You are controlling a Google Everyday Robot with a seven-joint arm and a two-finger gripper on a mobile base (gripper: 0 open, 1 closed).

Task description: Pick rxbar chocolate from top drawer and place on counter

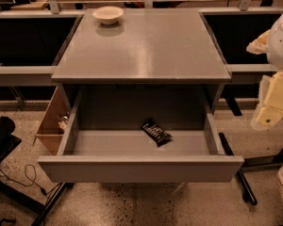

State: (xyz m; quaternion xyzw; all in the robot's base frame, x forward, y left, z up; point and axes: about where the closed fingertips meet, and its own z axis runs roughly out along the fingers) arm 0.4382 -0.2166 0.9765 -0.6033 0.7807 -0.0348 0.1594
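Rxbar chocolate [156, 132] lies far-left to near-right in the top drawer [141, 168], well left of the gripper [272, 108]; its opening I cannot tell.

Glossy black wrapper on the rxbar chocolate [156, 132] catching light in the matt grey metal top drawer [140, 168], the counter [141, 51] smooth and faintly shiny, the gripper [269, 118] at the right edge looking matt cream plastic, over a speckled floor [132, 206].

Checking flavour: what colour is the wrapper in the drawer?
Black rxbar chocolate, pale lettering; camera view. Claw far right.
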